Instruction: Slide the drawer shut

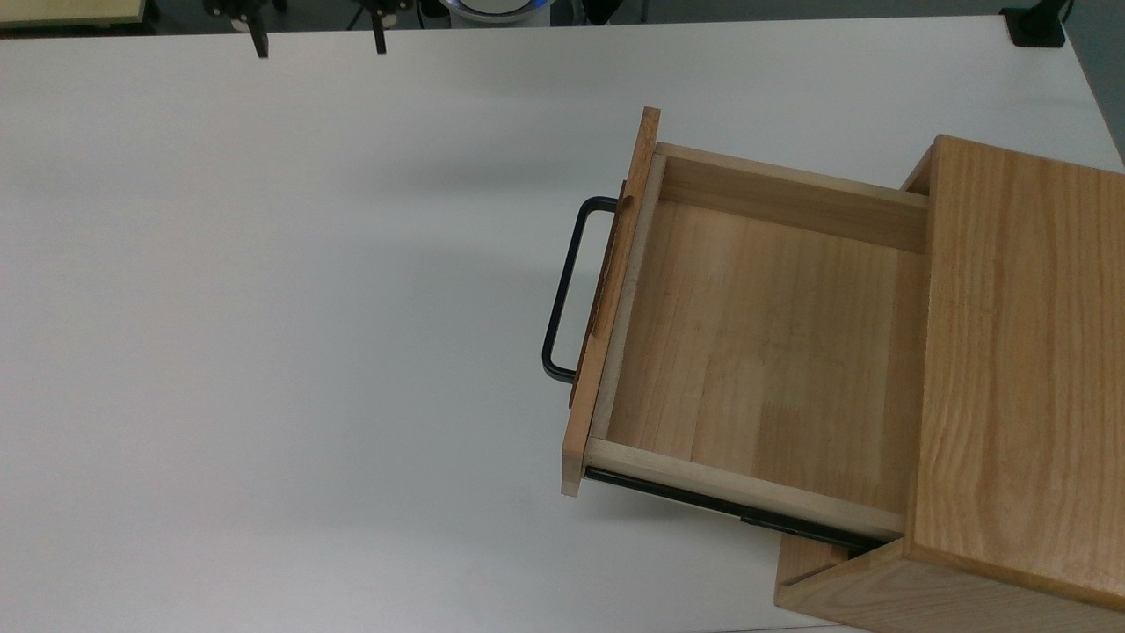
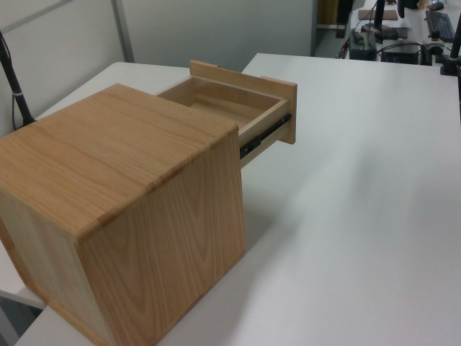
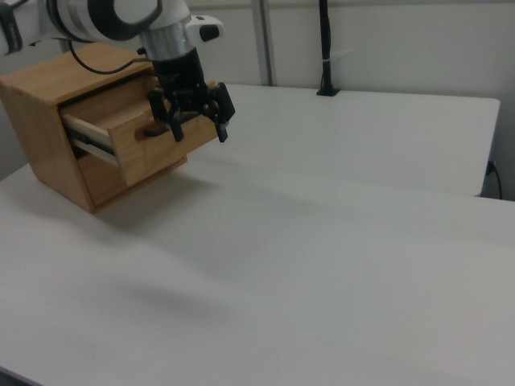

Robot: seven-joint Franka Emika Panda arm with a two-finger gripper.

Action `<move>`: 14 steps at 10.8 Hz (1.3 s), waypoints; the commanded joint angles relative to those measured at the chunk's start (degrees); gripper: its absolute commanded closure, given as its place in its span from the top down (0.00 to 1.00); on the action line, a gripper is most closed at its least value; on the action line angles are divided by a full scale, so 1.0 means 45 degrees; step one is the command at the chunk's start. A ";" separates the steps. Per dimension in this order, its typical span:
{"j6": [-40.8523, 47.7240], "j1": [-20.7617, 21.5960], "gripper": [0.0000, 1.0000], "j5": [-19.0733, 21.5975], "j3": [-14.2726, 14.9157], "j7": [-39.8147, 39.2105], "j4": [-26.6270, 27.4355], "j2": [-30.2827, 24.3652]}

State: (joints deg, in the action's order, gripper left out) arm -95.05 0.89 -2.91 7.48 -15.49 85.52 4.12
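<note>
The drawer is a light wooden box, pulled far out of the oak-grain cabinet toward the top view's left. Its thin black U-shaped handle sticks out from the flat front panel, and the inside is bare. A black rail runs along its near side. The drawer also juts from the cabinet in the left view. My gripper is open, its two black fingertips hanging at the top view's upper edge, far left of the handle. In the right view the gripper hangs in front of the drawer front, holding nothing.
A wide white table spreads to the top view's left of the drawer. A black clamp sits at the table's far right corner. A black pole stands at the table's back edge in the right view.
</note>
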 commanded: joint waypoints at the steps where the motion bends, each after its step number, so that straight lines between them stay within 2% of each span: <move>1: -0.1491 0.0134 0.79 0.1480 0.0097 0.0237 0.0195 0.0644; 2: -0.1999 0.0134 0.39 0.2492 0.0135 0.1089 0.0195 0.0801; 3: -0.2545 0.0192 0.08 0.2812 0.0116 0.2645 0.0176 0.0899; 4: -0.3266 0.0482 0.00 0.2854 0.0039 0.4072 0.0195 0.1113; 9: -0.6567 0.2025 0.00 0.2816 0.0038 0.7477 0.0156 0.2675; 11: -0.7507 0.2106 0.00 0.2913 0.0038 0.8360 0.0117 0.3047; 14: -0.7824 0.2360 0.00 0.2893 -0.0020 0.8754 -0.0117 0.3380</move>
State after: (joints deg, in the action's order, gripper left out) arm -129.22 10.36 9.27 7.08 22.04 85.59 18.82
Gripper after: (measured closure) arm 0.996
